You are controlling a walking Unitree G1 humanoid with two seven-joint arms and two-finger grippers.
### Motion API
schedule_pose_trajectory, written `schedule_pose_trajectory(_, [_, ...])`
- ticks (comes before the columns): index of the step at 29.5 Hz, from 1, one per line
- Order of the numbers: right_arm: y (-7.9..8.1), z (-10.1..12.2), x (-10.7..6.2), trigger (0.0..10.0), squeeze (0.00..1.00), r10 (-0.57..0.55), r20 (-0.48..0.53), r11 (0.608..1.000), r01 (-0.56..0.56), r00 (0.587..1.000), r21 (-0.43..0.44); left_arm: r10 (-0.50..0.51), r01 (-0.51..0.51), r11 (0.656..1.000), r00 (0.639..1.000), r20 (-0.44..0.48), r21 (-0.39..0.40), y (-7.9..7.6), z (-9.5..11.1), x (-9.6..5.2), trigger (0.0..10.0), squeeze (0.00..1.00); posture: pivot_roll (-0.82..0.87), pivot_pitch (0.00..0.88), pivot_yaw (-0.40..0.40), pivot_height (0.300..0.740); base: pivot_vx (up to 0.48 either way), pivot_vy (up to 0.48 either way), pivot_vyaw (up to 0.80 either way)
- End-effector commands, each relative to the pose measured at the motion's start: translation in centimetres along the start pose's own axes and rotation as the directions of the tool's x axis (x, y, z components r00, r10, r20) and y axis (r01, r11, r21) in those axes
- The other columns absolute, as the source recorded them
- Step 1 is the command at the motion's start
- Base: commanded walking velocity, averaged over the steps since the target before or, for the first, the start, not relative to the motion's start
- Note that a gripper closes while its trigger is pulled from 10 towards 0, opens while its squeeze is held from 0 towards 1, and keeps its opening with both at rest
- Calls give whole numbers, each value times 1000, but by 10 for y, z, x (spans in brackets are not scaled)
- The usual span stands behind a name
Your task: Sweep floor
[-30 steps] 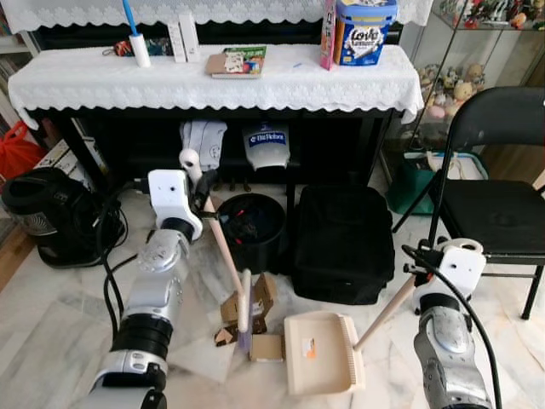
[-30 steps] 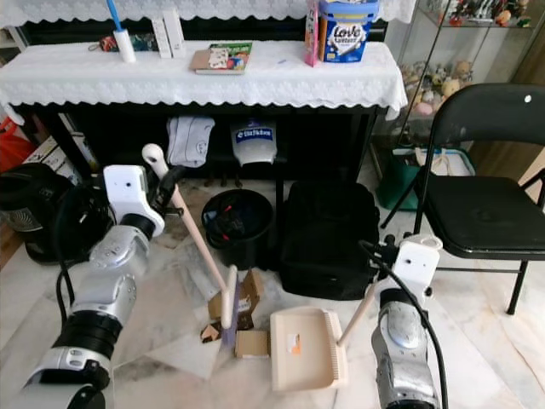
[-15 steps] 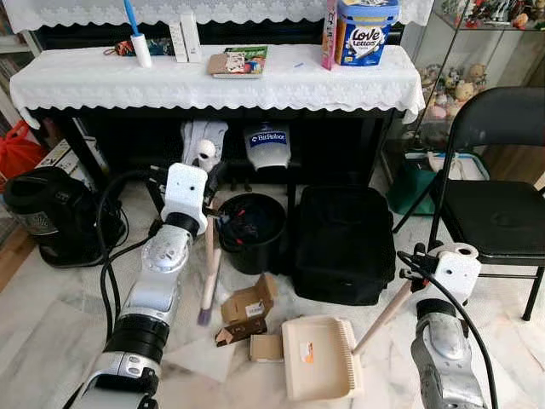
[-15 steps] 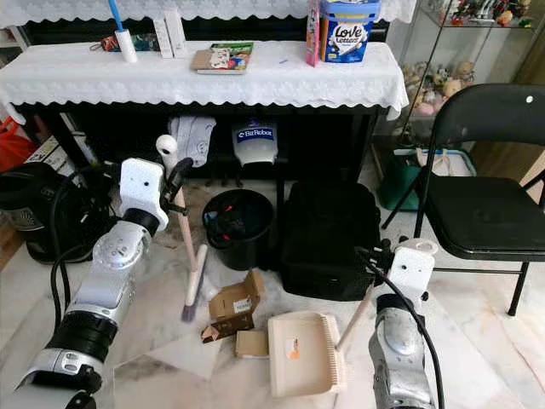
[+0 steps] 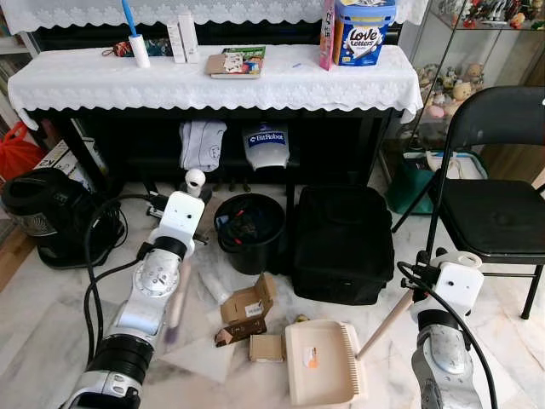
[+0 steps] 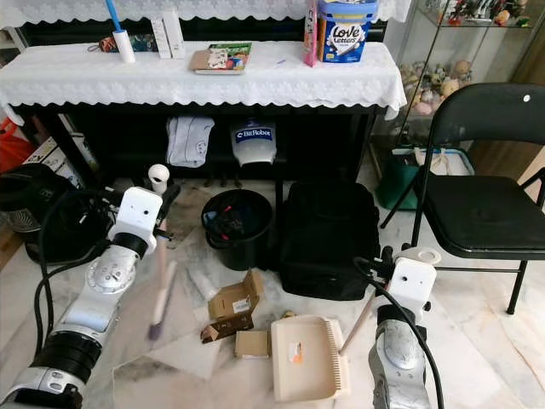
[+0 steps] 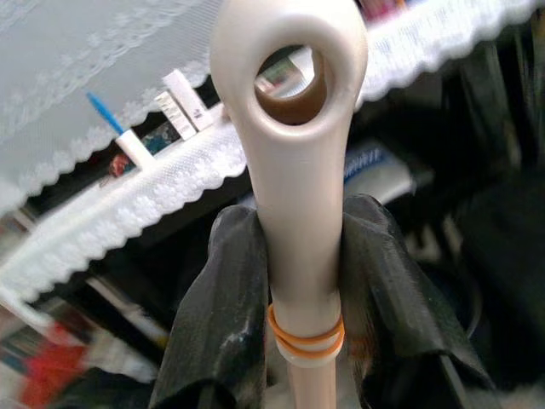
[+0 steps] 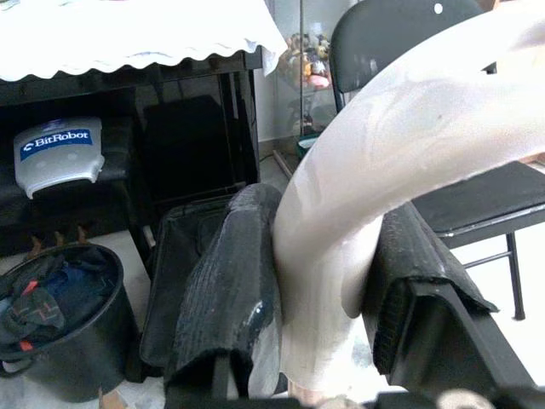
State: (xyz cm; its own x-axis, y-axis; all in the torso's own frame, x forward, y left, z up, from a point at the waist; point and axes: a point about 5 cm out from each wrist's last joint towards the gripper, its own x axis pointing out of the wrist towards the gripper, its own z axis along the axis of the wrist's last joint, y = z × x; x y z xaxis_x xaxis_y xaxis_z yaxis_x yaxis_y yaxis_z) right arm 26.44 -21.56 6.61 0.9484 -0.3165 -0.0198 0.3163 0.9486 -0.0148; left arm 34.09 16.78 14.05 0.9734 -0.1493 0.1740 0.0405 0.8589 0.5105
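A cream broom (image 5: 177,290) with a purple bristle head (image 6: 155,327) hangs blurred over the marble floor, left of the cardboard scraps. My left gripper (image 7: 300,281) is shut on its handle just below the looped end (image 5: 195,179). A cream dustpan (image 5: 320,363) lies flat on the floor, its open side toward a small cardboard box (image 5: 266,347) and a torn cardboard piece (image 5: 248,307). My right gripper (image 8: 319,315) is shut on the dustpan's handle (image 5: 385,324), low at the right.
A black bin (image 5: 249,230) with rubbish and a black bag (image 5: 345,243) stand just behind the scraps, under a cloth-covered table (image 5: 213,81). A black folding chair (image 5: 498,204) is at the right, a black appliance (image 5: 43,213) and cables at the left.
The broom has swung left, away from the dustpan and cardboard, its head now out to the left of the scraps. The dustpan has stayed nearly in place.
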Motion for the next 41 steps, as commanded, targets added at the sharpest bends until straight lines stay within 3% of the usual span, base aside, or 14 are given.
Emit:
schedule_pose_trajectory(1, [3,13,3,10000,0,6,65,1000,-7,998,9,-10,11,992,1000,-4,127,5,0,3,10000,0,-151,7,37,740,0,0,0])
schedule_pose_trajectory(3, [4,14,3,10000,0,11,68,1000,-12,998,8,-20,23,988,1000,-21,152,3,-4,2,10000,0,-150,5,36,740,0,0,0])
schedule_pose_trajectory(12, [6,13,2,10000,0,26,66,1000,-26,997,-3,-92,107,987,988,-120,121,-18,-22,-8,10000,0,-154,0,34,740,0,0,0])
schedule_pose_trajectory(15, [6,8,-1,10000,0,26,55,999,-25,998,-21,-90,86,996,983,-158,-36,-29,-29,-14,10000,0,-153,0,35,740,0,0,0])
schedule_pose_trajectory(19, [5,4,-4,10000,0,22,44,999,-21,999,-25,-75,48,988,979,-190,-144,-35,-33,-18,10000,0,-154,0,36,740,0,0,0])
schedule_pose_trajectory(22, [6,5,-8,10000,0,26,52,1000,-25,998,-19,-35,2,985,981,-189,-175,-30,-33,-18,10000,0,-157,0,36,740,0,0,0])
schedule_pose_trajectory(28, [7,5,-10,10000,0,16,60,1000,-17,998,8,15,-43,961,995,-103,-273,-22,-21,-12,10000,0,-155,0,38,740,0,0,0])
schedule_pose_trajectory(31, [7,8,-11,10000,0,10,79,1000,-11,997,6,38,-73,948,992,-116,-310,-22,-21,-13,10000,0,-159,7,40,740,0,0,0])
schedule_pose_trajectory(35, [7,10,-10,10000,0,4,85,999,-8,996,49,45,-83,939,992,-122,-335,-21,-21,-10,10000,0,-160,12,42,740,0,86,-511])
schedule_pose_trajectory(41, [8,14,-10,10000,0,11,116,1000,-14,993,25,53,-92,937,991,-123,-336,-18,-20,-8,10000,0,-158,13,44,740,0,480,-258])
